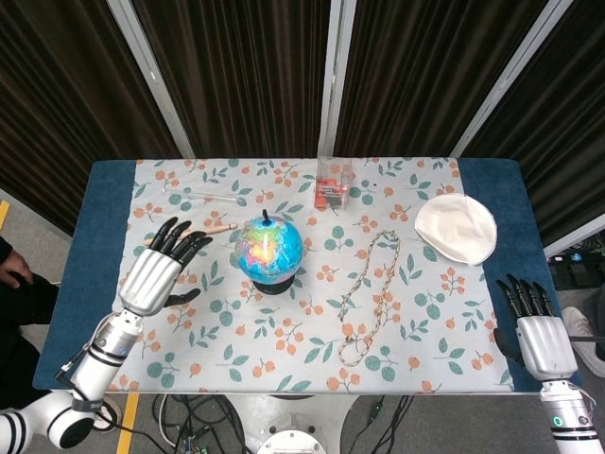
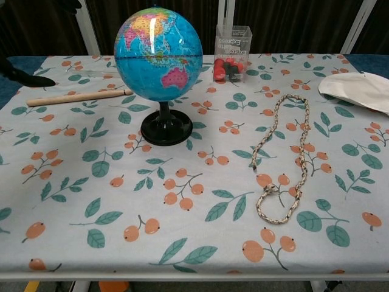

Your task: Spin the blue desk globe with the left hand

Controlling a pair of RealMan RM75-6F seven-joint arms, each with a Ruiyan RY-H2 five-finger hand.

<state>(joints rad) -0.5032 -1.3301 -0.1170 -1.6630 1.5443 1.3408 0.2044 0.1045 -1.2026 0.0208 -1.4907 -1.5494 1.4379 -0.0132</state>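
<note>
The blue desk globe stands upright on its black base at the middle left of the floral cloth. My left hand is off to the globe's left, apart from it, its fingers spread and holding nothing. In the chest view a dark thumb shows at the left edge and more fingertips at the top left. My right hand hovers at the table's front right corner, fingers apart and empty.
A wooden stick lies left of the globe. Behind it stands a clear box with red pieces. A beaded chain loops right of centre, and a white cap lies at the right.
</note>
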